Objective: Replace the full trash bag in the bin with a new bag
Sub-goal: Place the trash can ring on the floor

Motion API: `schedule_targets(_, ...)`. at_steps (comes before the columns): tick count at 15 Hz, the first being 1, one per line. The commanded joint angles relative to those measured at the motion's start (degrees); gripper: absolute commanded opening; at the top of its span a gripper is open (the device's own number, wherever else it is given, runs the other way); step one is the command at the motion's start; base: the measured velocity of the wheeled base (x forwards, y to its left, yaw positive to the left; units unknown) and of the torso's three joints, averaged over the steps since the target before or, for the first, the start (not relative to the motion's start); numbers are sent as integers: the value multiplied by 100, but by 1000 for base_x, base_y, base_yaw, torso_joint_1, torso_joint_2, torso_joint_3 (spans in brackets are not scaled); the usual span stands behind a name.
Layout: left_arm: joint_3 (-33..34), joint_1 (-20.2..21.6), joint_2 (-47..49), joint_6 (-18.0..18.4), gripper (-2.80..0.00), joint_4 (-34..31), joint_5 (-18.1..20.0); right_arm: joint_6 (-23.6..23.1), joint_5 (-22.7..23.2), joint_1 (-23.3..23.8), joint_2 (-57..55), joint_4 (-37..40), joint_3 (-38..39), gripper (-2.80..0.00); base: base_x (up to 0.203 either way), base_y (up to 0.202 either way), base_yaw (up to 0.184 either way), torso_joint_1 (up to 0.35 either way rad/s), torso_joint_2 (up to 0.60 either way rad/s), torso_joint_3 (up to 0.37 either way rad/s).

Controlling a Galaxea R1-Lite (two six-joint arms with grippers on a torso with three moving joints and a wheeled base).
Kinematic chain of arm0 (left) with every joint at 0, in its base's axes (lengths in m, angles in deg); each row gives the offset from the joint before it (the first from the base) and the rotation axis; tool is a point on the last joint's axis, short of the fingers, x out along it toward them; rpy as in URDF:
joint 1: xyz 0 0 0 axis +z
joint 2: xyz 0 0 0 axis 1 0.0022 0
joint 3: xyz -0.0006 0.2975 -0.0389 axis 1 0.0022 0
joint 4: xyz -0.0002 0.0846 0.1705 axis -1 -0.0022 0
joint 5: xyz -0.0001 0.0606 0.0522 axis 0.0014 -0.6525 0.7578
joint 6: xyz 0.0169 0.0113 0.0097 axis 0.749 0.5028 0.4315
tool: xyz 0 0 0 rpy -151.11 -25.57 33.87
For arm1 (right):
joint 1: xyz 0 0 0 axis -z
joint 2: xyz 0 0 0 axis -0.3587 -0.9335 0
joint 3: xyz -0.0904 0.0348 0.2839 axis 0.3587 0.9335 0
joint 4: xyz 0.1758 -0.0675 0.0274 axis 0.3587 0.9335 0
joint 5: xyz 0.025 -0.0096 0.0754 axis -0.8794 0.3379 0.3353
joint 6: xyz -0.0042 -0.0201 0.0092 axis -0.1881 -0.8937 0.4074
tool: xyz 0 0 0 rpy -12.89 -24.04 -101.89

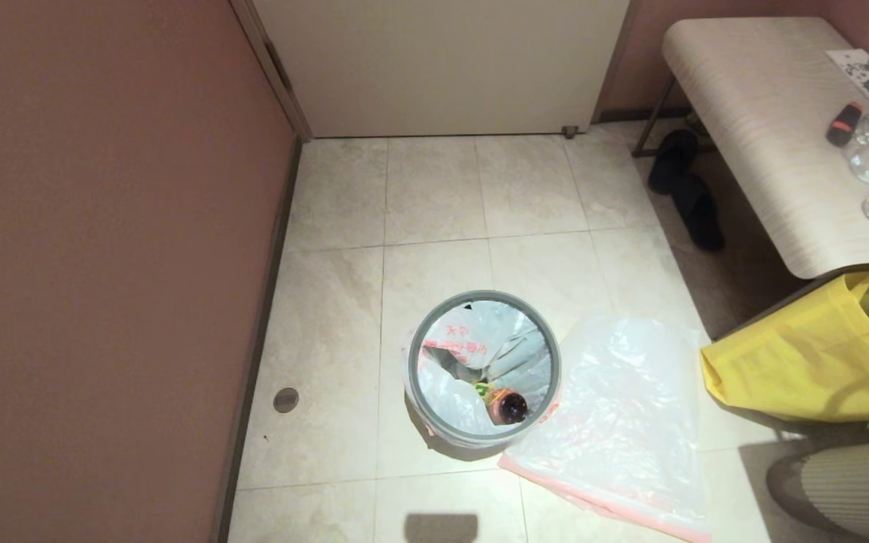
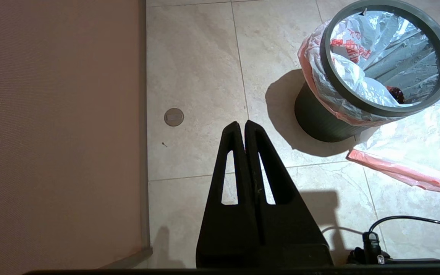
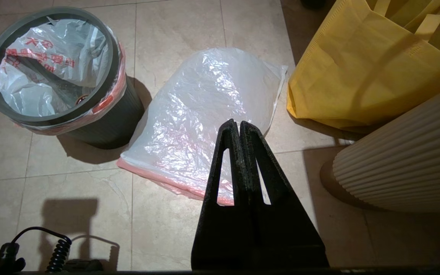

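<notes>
1. Floor [image 1: 434, 188] of tile; no step begun.
2. New bag [image 1: 623, 407] lies flat, touching the bin's right side.
3. Bin [image 1: 483, 367] holds the full trash bag [image 1: 461, 343], mouth folded under the grey ring [image 1: 419, 339].
4. Left gripper [image 2: 241, 123] and right gripper [image 3: 235, 122] hang closed, empty; judged next: lift the ring.

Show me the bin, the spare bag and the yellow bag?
bin [image 1: 421, 337], head view, on its grey ring.
spare bag [image 1: 631, 400], head view, on its crinkly middle.
yellow bag [image 3: 361, 76], right wrist view, on its side.
</notes>
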Motion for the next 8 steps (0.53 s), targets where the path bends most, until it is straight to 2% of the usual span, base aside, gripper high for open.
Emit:
schedule_targets(1, 1, 2, 6, -1, -280, -3, 3, 0, 1, -2, 0, -3, 0, -280, 0, 0, 0, 0, 0, 0)
schedule_targets(8, 1, 2, 6, 7, -280, -3, 5, 1, 1, -2, -8, 1, 0, -280, 0, 0, 0, 0, 0, 0)
